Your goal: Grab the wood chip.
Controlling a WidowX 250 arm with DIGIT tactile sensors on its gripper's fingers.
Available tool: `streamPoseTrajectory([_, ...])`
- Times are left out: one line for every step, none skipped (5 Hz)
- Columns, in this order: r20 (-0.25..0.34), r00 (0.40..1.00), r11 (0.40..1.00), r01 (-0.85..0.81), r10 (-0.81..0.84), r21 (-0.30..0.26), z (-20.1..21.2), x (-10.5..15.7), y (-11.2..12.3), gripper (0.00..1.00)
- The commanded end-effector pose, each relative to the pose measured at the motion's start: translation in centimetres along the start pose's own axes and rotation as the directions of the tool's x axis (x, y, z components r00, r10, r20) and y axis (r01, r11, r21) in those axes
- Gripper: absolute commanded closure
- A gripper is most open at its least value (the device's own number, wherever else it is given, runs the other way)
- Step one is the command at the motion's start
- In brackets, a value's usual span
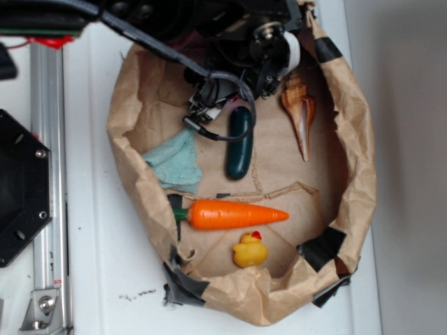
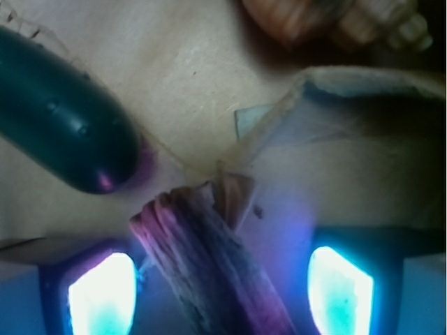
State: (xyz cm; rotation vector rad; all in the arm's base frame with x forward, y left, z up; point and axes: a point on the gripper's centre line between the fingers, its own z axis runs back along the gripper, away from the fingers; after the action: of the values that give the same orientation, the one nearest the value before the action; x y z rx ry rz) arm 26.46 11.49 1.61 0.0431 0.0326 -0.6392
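Two glowing pads point(image 2: 103, 293) of my gripper point(image 2: 220, 296) flank the wood chip point(image 2: 216, 272) in the wrist view: jaws spread, not yet pinching. The chip lies between them on the brown paper, nearer the left-hand pad, its rough streaky end pointing toward a raised paper fold point(image 2: 279, 125). I judge this straddle is the pre-grasp alignment, set so closing centres the slab. The pickle point(image 2: 66, 118) sits near the chip's end, apart from it; the seashell point(image 2: 335, 21) lies beyond the fold. In the exterior view the arm point(image 1: 265, 49) hides the chip at the far end of the paper-lined basket point(image 1: 356, 174). The carrot point(image 1: 234, 214), duck point(image 1: 250, 251) and cloth point(image 1: 176, 164) lie well apart.
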Motion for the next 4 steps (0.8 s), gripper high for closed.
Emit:
streamPoseTrajectory([0.055,0.998,0.999,0.017,-0.019,0.034,0.74,0.44,-0.1,1.0])
streamPoseTrajectory([0.053,0.998,0.999,0.016,-0.018,0.035,0.72,0.45,-0.24,1.0])
streamPoseTrajectory([0.053,0.998,0.999,0.015,-0.017,0.047,0.83,0.5,-0.42,1.0])
streamPoseTrajectory([0.057,0.998,0.998,0.016,-0.019,0.057,1.09,0.43,-0.7,1.0])
